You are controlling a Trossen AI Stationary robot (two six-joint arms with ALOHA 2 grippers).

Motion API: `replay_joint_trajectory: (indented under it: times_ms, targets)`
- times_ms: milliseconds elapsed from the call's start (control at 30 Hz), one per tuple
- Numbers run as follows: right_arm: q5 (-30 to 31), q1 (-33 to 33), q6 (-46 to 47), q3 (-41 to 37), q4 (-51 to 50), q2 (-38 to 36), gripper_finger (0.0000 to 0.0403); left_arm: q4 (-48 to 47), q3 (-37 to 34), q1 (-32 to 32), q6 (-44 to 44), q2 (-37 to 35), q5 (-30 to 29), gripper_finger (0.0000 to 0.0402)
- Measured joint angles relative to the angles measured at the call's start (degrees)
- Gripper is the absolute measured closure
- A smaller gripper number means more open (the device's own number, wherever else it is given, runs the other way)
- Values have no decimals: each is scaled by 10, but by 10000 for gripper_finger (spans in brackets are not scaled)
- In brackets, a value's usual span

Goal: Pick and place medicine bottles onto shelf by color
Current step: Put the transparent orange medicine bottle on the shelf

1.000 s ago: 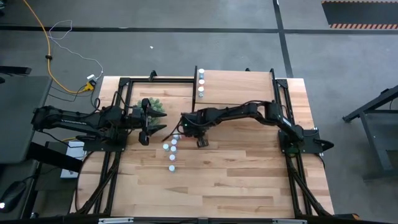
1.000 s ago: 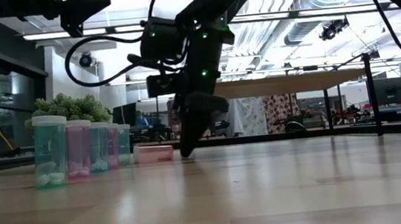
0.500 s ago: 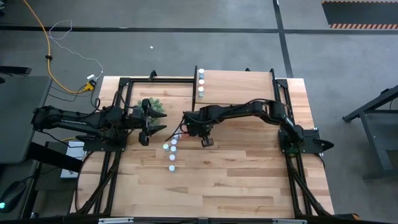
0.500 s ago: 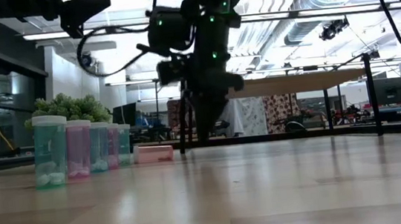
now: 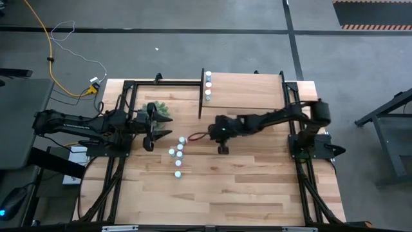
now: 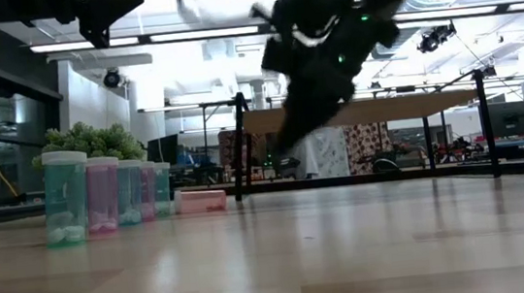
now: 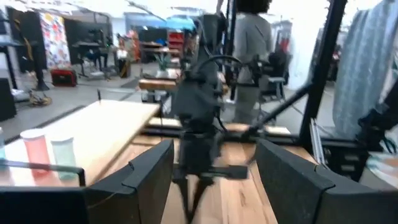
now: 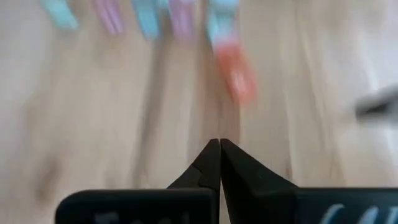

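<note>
Your left gripper (image 5: 152, 132) waits open by the green plant (image 5: 161, 109). The row of medicine bottles (image 5: 177, 153) stands close together, white pills inside, one pink bottle (image 6: 200, 201) lying down. Bump one and it may roll. Your right gripper (image 5: 223, 149) is closed, holding nothing. Three bottles (image 5: 208, 86) sit on the shelf (image 5: 248, 87).

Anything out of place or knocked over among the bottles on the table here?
Yes: one pink bottle lies on its side at the far end of the row, while the other bottles stand upright. The right gripper, shut and empty, hangs beside the row.
</note>
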Motion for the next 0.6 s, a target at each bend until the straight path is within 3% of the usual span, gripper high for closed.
replay_joint_trajectory:
  times_ms: [100,300,600]
  targets:
    - [-5,11,-6,-27,115,-8,403,12,0,0,4,0,-4,186]
    - [39,14,-43,33,111,36,381,11,0,0,11,0,-7,186]
    - [-9,-9,-59,160,0,133,232,9,0,1,11,0,-8,186]
